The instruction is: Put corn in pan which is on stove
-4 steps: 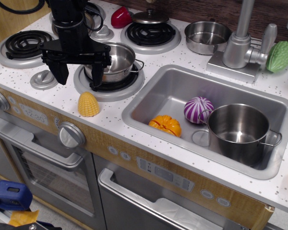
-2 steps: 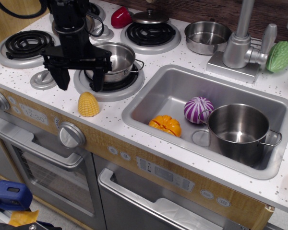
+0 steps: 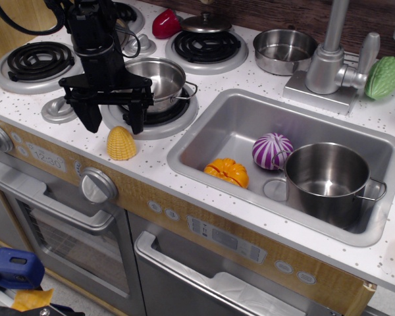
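The yellow ridged corn [image 3: 121, 143] lies on the white speckled stove [image 3: 66, 128] top near the front edge, just in front of the front right burner. The small steel pan [image 3: 157, 82] with wire loop handles sits on that coil burner. My black gripper [image 3: 113, 122] hangs open and empty just above and slightly behind the corn, its two fingers spread to either side. It partly hides the pan's left side.
A sink [image 3: 204, 135] to the right holds an orange pumpkin toy [image 3: 227, 172], a purple striped toy [image 3: 272, 151] and a tall steel pot [image 3: 328, 182]. A steel bowl [image 3: 284, 50], a lid [image 3: 206, 24], a red toy [image 3: 165, 24], a faucet [image 3: 329, 59] and a green toy [image 3: 384, 77] stand at the back.
My open gripper has come down toward the corn. The corn and pan have not moved.
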`<state>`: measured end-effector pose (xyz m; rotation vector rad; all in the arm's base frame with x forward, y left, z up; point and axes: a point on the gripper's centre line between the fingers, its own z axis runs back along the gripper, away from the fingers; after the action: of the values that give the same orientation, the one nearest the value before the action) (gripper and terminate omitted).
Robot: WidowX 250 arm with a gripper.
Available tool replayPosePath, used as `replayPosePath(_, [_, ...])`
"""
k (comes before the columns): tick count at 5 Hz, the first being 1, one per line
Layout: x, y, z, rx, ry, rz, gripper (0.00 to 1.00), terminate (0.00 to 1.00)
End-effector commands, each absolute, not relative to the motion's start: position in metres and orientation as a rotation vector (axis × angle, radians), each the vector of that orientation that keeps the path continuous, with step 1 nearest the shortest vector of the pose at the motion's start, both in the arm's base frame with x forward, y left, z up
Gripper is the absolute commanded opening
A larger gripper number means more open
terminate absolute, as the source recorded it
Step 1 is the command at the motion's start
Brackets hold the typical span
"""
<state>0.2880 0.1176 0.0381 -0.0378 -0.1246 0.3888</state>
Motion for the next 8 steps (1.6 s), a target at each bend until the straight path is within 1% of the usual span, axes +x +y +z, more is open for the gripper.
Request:
replayPosePath(1, [0.288,0.123,0.033,-0.019,-0.168,0.374,1.0,0.0])
replayPosePath(2, [0.287,0.12,0.02,0.014,-0.18,0.314,1.0,0.0])
replayPosePath(3, [0.286,0.118,0.017,0.012,-0.179,0.316,1.0,0.0])
replayPosePath(4, [0.286,0.121,0.011,-0.016,-0.191,0.275,0.0,0.0])
replayPosePath(5, [0.288,0.12,0.017,-0.01,-0.193,0.26,0.0,0.0])
replayPosePath(6, [0.286,0.126,0.023,0.027,-0.2,0.234,0.0,0.0])
replayPosePath(7, [0.283,0.134,0.052,0.056,-0.171,0.229,0.0,0.0])
replayPosePath(8, [0.294,0.156,0.087,0.103,-0.166,0.203,0.0,0.0])
